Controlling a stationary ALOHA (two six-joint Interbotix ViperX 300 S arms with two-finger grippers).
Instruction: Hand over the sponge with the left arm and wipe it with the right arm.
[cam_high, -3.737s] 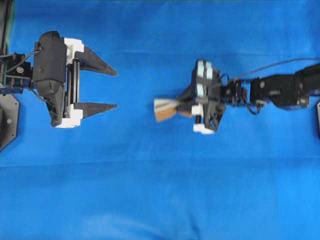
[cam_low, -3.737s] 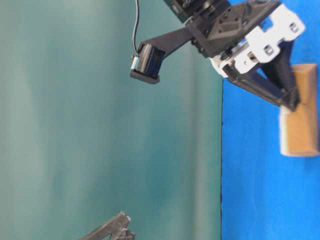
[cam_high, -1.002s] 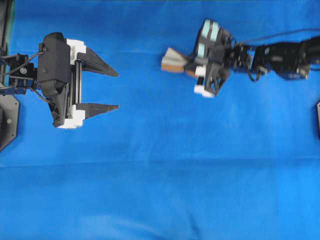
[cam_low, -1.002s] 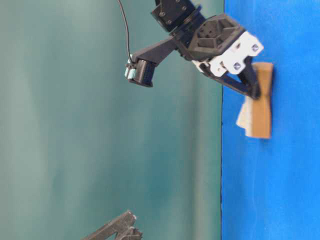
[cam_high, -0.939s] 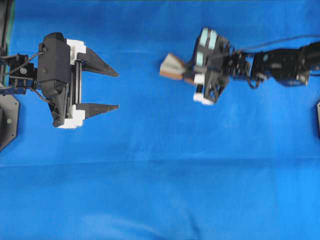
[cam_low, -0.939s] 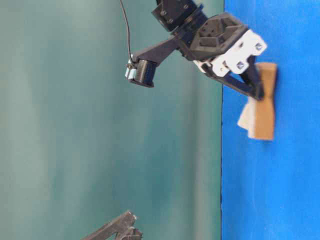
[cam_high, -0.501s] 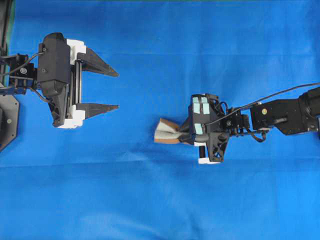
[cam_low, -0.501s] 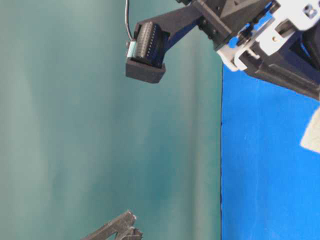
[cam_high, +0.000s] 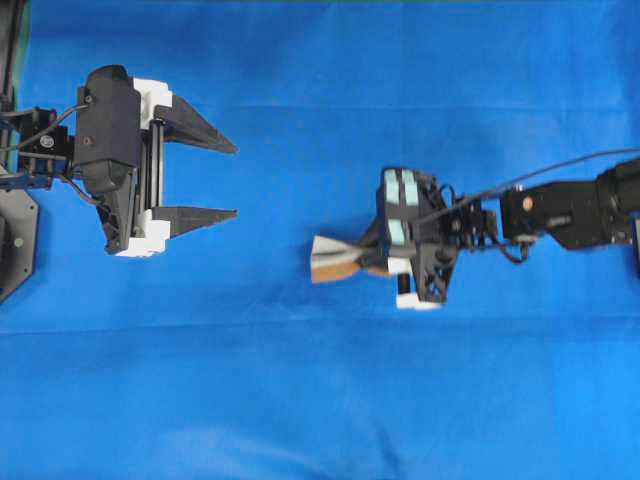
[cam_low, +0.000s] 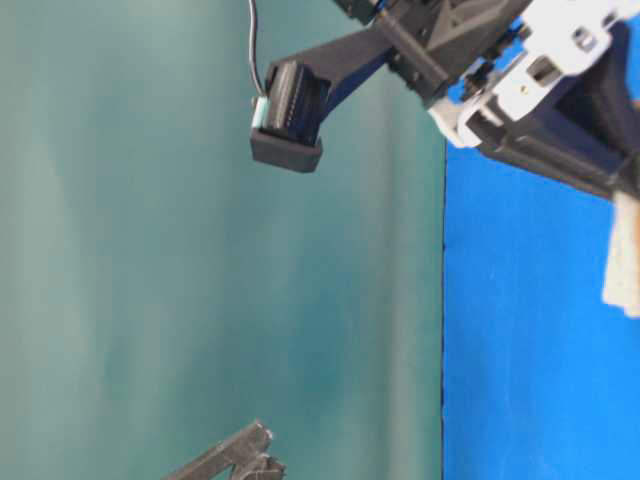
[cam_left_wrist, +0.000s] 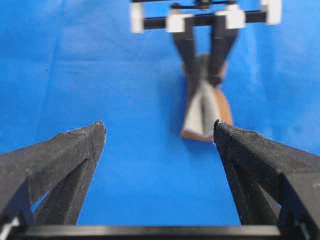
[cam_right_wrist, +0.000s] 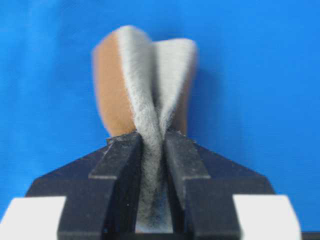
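The sponge (cam_high: 335, 260) is squeezed in the middle and lies on the blue cloth, its whitish-grey fuzzy face folded up and its orange-brown layer outside. My right gripper (cam_high: 372, 258), marked with pale teal strips, is shut on it. In the right wrist view the fingers pinch the grey fold of the sponge (cam_right_wrist: 145, 80) at the gripper's tips (cam_right_wrist: 151, 137). My left gripper (cam_high: 236, 181), plain black, is open and empty at the far left. In its wrist view the sponge (cam_left_wrist: 205, 112) lies ahead, just inside the right finger (cam_left_wrist: 250, 165). A pale edge of the sponge (cam_low: 625, 265) shows in the table-level view.
Blue cloth (cam_high: 320, 400) covers the whole table. A black base plate (cam_high: 15, 240) sits at the left edge. A teal-green backdrop (cam_low: 200, 300) stands behind the table. The right wrist camera (cam_low: 288, 110) sticks out above the right gripper.
My right gripper has carried the sponge from the far part of the cloth down toward the middle, then slightly back. The left gripper has not moved and stays open.
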